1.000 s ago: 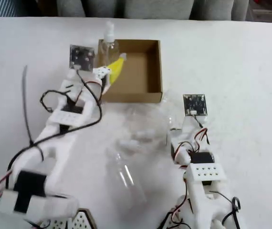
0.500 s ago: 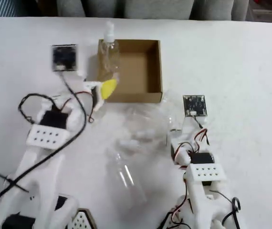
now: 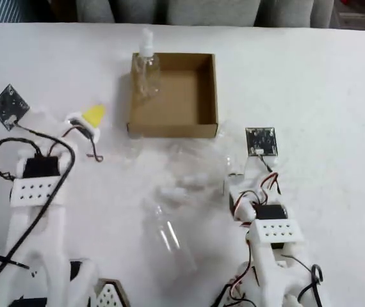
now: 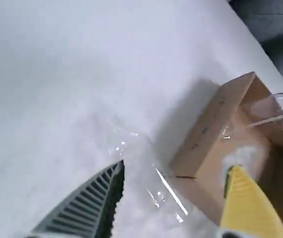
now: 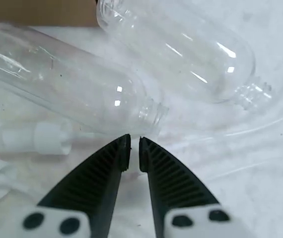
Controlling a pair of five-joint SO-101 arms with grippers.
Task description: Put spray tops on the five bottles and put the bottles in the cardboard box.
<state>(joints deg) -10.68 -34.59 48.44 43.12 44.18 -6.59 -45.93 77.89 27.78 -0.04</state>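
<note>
The capped bottle (image 3: 145,69) stands upright in the far left corner of the cardboard box (image 3: 176,96). The remaining bottles lie uncapped on the table in front of the box. The nearer bottle (image 5: 67,84) and the farther bottle (image 5: 181,49) lie side by side ahead of the right gripper (image 5: 134,145). A corner bottle (image 4: 151,178) lies just beside the box's near left corner. Loose spray tops (image 5: 37,138) lie beside the nearer bottle.

The right gripper's fingers are almost together, with a thin gap, and hold nothing. Their tips sit just short of the nearer bottle's threaded neck. The left gripper (image 4: 176,168) is to the left of the box with its fingers spread wide and empty, facing the corner bottle.

The step in hand appears to be taking up the next bottle for capping.
- Widen the right fingers before advancing.
- Grip the body below the shoulder, leaving the thread free.
- Expect the smooth round plastic to roll, so close squarely across it.
- Stand the bottle upright before a spray top is offered, tube first.
</note>
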